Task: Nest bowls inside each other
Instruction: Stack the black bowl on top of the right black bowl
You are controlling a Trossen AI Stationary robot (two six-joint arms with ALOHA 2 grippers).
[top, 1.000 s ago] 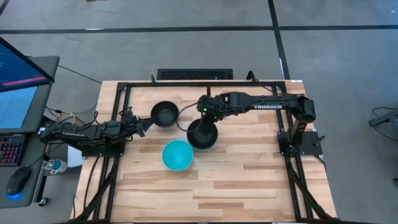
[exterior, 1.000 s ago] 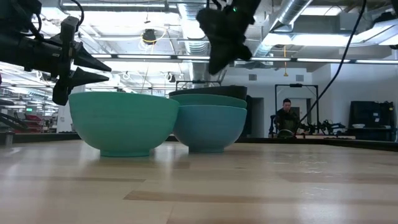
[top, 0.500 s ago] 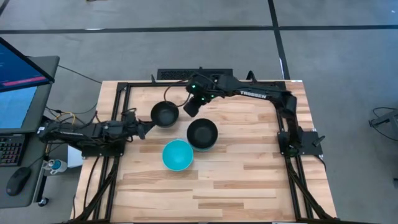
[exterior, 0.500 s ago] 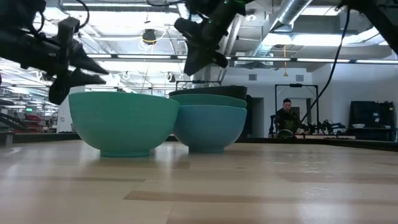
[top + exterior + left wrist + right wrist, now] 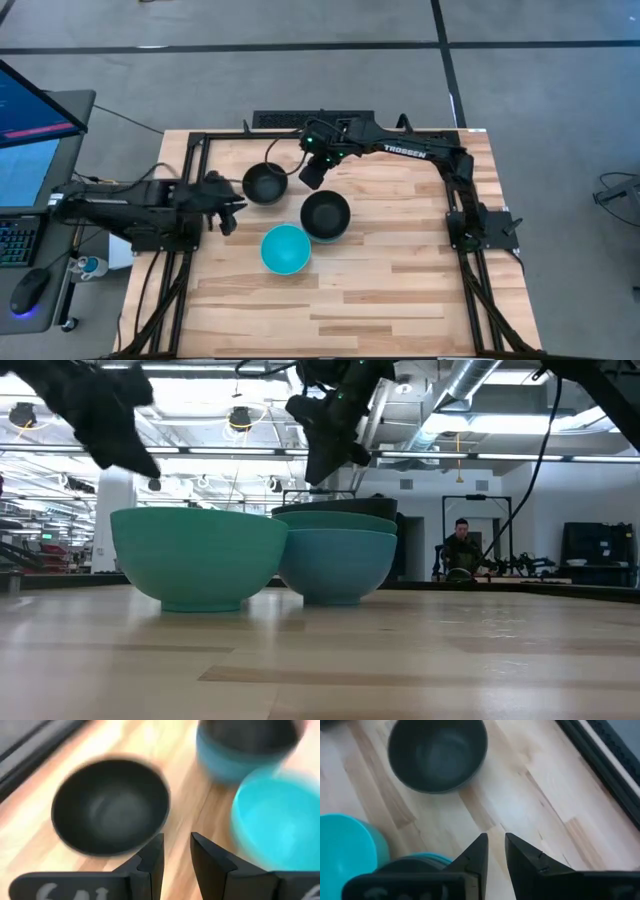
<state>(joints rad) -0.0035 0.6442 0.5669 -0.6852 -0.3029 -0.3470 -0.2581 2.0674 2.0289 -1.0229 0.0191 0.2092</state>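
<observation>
A lone black bowl (image 5: pixel 265 183) (image 5: pixel 110 805) (image 5: pixel 437 752) stands on its base toward the table's far side. Right of it and nearer is a stack (image 5: pixel 325 215) (image 5: pixel 335 560): a blue bowl at the bottom, a teal rim above it, a black bowl on top. A single cyan bowl (image 5: pixel 285 249) (image 5: pixel 200 560) (image 5: pixel 275 820) sits near the stack. My left gripper (image 5: pixel 228 218) (image 5: pixel 150 480) (image 5: pixel 176 847) hovers left of the lone black bowl, narrowly open. My right gripper (image 5: pixel 309 180) (image 5: pixel 322 465) (image 5: pixel 496 845) hangs in the air between that bowl and the stack, narrowly open, holding nothing.
A black metal frame (image 5: pixel 200 150) borders the wooden table's far and side edges. A monitor, keyboard and mouse (image 5: pixel 30 290) sit off the table's left side. A person (image 5: pixel 462 550) is in the room far behind. Bare wood (image 5: pixel 380 300) fills the table's near half.
My right gripper has left the stack and moved up and toward the table's far-left, ending beside the lone black bowl; the black bowl stays on top of the stack. My left gripper has tipped its fingers downward, shifting slightly toward the near edge.
</observation>
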